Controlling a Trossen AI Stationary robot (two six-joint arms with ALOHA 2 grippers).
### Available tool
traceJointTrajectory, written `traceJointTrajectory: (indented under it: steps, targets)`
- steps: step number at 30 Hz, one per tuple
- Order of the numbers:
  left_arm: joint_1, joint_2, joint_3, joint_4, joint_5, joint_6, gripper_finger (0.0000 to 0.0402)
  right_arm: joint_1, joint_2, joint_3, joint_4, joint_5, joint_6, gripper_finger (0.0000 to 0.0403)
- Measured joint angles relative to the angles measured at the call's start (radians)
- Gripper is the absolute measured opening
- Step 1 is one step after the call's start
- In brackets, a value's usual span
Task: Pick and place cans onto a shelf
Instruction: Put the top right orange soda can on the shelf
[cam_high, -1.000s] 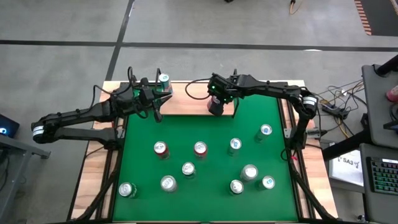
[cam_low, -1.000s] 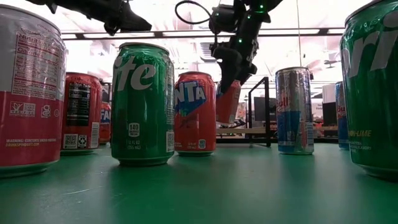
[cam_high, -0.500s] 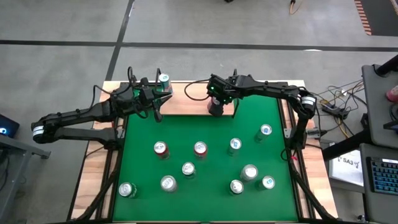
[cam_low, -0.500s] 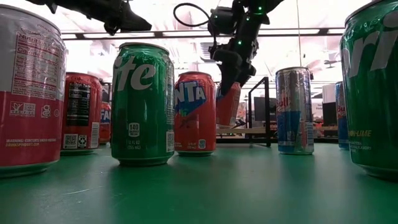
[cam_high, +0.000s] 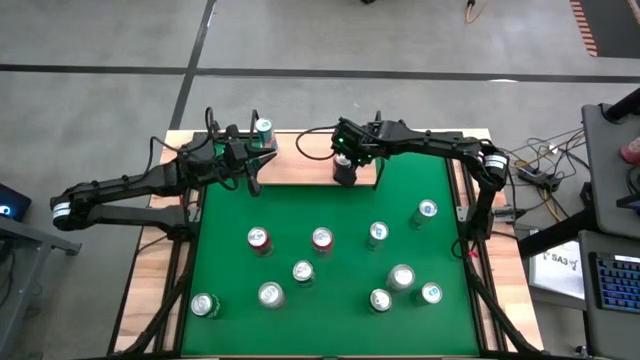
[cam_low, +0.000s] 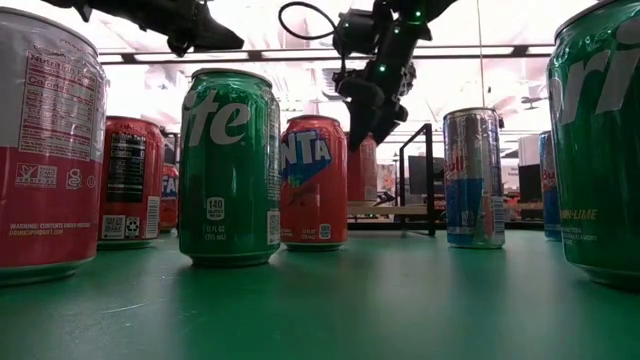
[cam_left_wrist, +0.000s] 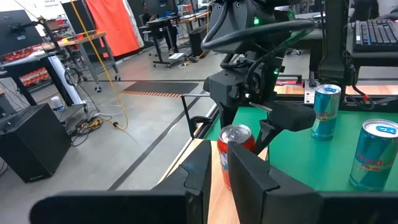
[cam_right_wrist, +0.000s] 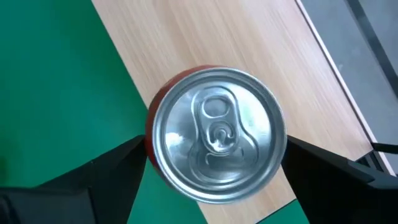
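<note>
A red can (cam_right_wrist: 214, 134) with a silver top stands upright on its base on the light-wood shelf (cam_high: 300, 150) at the table's far edge. My right gripper (cam_high: 344, 165) hangs over it, pointing steeply down and open. Its two fingers (cam_right_wrist: 118, 165) stand close on either side of the can's top without holding it. My left gripper (cam_high: 255, 160) hovers shut and empty by the shelf's left part, near a second can (cam_high: 263, 128) standing on the shelf. Several more cans (cam_high: 322, 238) stand on the green table.
Black wire uprights (cam_low: 430, 180) rise at the shelf's end. In the low view a green can (cam_low: 230, 165), a red can (cam_low: 315, 180) and a blue-silver can (cam_low: 473, 178) stand between the near edge and the shelf. A desk with a keyboard (cam_high: 615, 285) lies right of the table.
The red can, which hung tilted in my right gripper just above the shelf, now stands upright on the board. My right gripper has let it go and stays over it. My left arm has kept still.
</note>
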Motion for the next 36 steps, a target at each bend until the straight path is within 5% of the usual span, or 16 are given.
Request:
traceJointTrajectory:
  steps: [8, 20, 25, 29, 36]
  targets:
    - [0.000, 0.000, 0.000, 0.000, 0.000, 0.000, 0.0036, 0.000, -0.006, 0.005, 0.032, 0.003, 0.000, 0.0351]
    - [0.000, 0.000, 0.000, -0.003, 0.000, -0.039, 0.0036, 0.036, -0.013, 0.212, -0.021, -0.002, 0.011, 0.0322]
    - [0.000, 0.000, 0.000, -0.008, 0.020, -0.065, 0.0036, 0.082, -0.014, 0.307, -0.084, -0.001, 0.004, 0.0274]
    - [0.000, 0.000, 0.000, 0.004, 0.142, -0.080, 0.0036, 0.116, -0.017, 0.364, -0.153, -0.001, 0.003, 0.0215]
    - [-0.001, 0.000, 0.000, 0.027, 0.232, -0.118, 0.0036, 0.134, -0.075, 0.286, -0.195, -0.001, -0.044, 0.0089]
